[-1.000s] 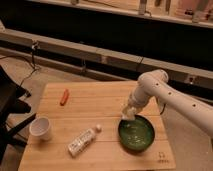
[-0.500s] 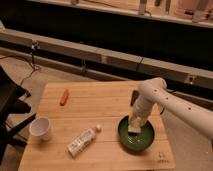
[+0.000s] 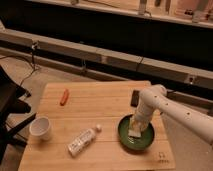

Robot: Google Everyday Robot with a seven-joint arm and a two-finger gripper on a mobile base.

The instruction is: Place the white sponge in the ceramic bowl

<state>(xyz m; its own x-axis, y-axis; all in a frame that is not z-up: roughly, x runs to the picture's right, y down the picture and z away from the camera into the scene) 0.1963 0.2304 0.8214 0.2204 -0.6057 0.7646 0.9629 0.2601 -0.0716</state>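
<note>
The dark-green ceramic bowl [image 3: 136, 135] sits on the right part of the wooden table [image 3: 95, 107]. My gripper [image 3: 135, 128] hangs from the white arm, reaching down into the bowl. A pale off-white block, the white sponge [image 3: 134, 132], shows at the gripper's tip inside the bowl. I cannot tell whether the sponge rests on the bowl's floor or is still held.
A white cup [image 3: 41, 128] stands at the front left. A white labelled bottle [image 3: 82, 141] lies in front of the middle. A small orange-red object [image 3: 64, 96] lies at the back left. A dark flat object [image 3: 135, 98] lies behind the bowl.
My gripper has moved from above the bowl's left rim down into the bowl, carrying the sponge with it.
</note>
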